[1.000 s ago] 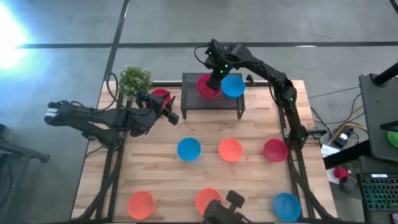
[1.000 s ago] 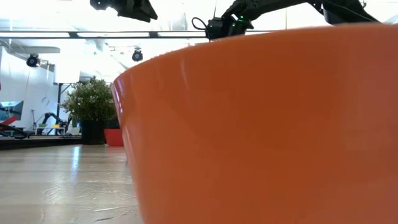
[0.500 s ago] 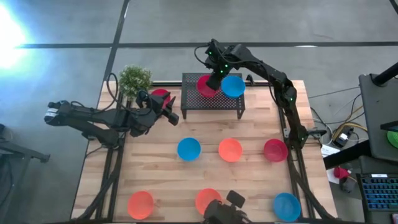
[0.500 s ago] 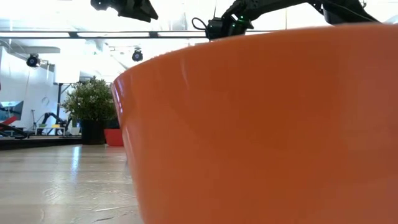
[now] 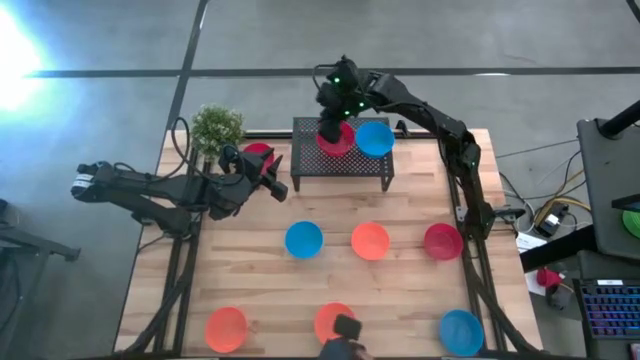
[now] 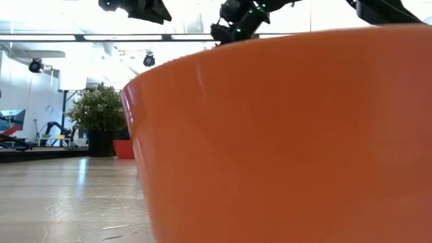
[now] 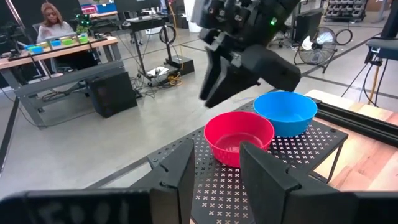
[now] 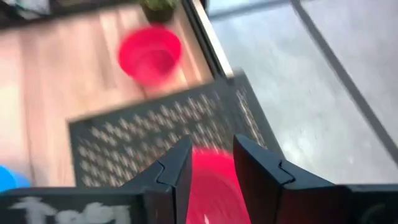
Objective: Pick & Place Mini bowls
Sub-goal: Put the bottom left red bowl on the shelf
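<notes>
A crimson mini bowl [image 5: 337, 140] and a blue mini bowl [image 5: 375, 138] stand upright side by side on top of the black mesh rack [image 5: 345, 165]. My right gripper [image 7: 217, 96] hangs open just above the crimson bowl's far rim [image 7: 239, 118], fingers pointing down, touching nothing. In its own wrist view the bowl [image 8: 211, 177] shows below the gap between the fingers. My left gripper [image 5: 274, 178] is open and holds nothing, left of the rack, beside another crimson bowl [image 5: 258, 152] that sits on the table.
More bowls sit on the table: blue [image 5: 304, 239], orange [image 5: 370, 241] and crimson [image 5: 443, 241] in a middle row, orange [image 5: 226, 328], orange [image 5: 333, 322] and blue [image 5: 461, 331] near the front edge. A potted plant [image 5: 216, 127] stands at the far left corner.
My right gripper has opened and let go of the crimson bowl, which stays on the rack. It has then risen and moved a little to the left.
</notes>
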Available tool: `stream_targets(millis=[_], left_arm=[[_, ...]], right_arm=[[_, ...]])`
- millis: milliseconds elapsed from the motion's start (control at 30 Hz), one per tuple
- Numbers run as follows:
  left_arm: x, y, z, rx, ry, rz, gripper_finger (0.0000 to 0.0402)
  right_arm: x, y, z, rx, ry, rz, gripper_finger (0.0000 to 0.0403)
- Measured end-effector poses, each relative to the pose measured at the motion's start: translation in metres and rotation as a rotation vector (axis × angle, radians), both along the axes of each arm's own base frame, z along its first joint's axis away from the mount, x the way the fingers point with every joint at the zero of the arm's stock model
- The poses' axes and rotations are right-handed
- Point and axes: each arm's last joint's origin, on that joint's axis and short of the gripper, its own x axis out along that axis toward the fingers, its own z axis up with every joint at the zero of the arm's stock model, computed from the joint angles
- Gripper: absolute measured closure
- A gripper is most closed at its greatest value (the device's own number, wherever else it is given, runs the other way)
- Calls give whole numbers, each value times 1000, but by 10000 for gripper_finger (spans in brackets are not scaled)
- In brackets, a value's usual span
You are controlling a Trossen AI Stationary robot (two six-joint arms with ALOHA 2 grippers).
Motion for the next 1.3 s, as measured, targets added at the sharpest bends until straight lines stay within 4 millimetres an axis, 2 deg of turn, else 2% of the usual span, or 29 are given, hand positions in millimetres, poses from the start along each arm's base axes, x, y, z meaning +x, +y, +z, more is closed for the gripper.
stream_targets(millis=[167, 633, 1000, 1300], left_arm=[[0, 0, 0, 0, 0, 1, 281], [0, 0, 0, -1, -1, 1, 281], [0, 0, -1, -1, 0, 2, 280], [0, 0, -1, -1, 0, 2, 281]], right_arm=[[20, 8, -15, -34, 8, 73, 300], [36, -1, -55, 10, 87, 72, 300], [30, 1, -49, 15, 104, 68, 300], [29, 0, -53, 21, 126, 73, 299]])
